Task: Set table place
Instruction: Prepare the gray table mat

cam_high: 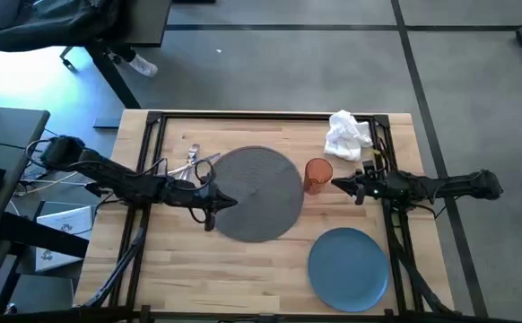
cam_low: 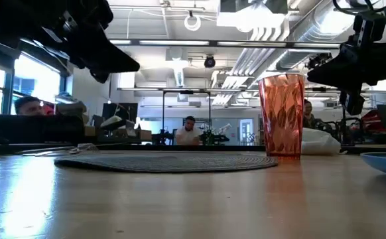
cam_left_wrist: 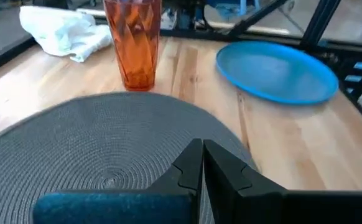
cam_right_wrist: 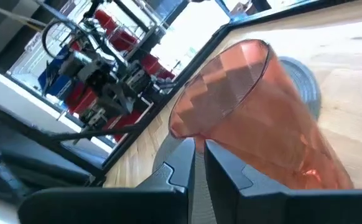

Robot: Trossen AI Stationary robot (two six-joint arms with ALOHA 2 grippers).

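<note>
Currently right gripper (cam_high: 337, 185), fingers closed and empty, sits just beside the orange tumbler (cam_high: 317, 175) at the woven placemat's (cam_high: 256, 193) right edge mid-frame; a sideways nudge could tip it, while left gripper (cam_high: 232, 203), also closed, hovers over the mat.

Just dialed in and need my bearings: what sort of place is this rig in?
Probably an open-plan lab or workshop: exposed ceiling ducts, desks with seated people, concrete floor. The wooden table holds a placemat, cup, and blue plate.

bright overhead light, blurred foreground
</note>
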